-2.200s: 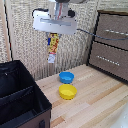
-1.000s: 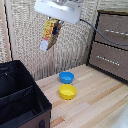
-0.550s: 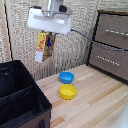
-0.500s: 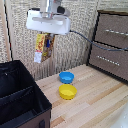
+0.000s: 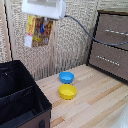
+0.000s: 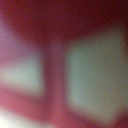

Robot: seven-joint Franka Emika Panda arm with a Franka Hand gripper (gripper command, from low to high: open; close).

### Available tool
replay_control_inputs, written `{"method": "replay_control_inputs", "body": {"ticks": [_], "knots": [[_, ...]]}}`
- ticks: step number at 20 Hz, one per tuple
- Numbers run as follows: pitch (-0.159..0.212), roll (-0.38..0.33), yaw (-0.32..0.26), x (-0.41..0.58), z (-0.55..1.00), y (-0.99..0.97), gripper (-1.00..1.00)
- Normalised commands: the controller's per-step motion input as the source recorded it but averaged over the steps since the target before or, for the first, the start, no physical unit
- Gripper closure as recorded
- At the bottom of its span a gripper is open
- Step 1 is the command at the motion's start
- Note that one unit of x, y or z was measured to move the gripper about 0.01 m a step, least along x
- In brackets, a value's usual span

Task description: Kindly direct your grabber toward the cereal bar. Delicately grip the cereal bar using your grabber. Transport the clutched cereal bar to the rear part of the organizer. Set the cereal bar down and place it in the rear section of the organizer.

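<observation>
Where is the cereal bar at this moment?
In the exterior view, the cereal bar hangs from the grabber, high at the upper left, above the organizer.

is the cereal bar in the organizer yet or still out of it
Out. The cereal bar hangs in the air from the hand, high above the table and above the organizer; it sits in no section.

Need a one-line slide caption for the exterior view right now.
Gripper holds cereal bar aloft, between the black organizer and the bowls.
</observation>
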Motion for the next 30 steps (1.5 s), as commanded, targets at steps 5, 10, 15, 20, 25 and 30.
{"method": "replay_control_inputs", "body": {"ticks": [5,10,15,20,25,30], "knots": [[0.029,0.000,-0.112,-0.049,0.44,0.57,1.00],[0.105,-0.031,-0.045,0.000,0.17,0.81,1.00],[0.090,-0.011,-0.049,0.007,0.16,0.84,1.00],[0.050,-0.015,-0.078,0.153,0.04,0.83,1.00],[0.051,-0.022,-0.071,0.329,-0.19,0.76,1.00],[0.091,-0.058,-0.077,0.319,-0.41,0.68,1.00]]}}
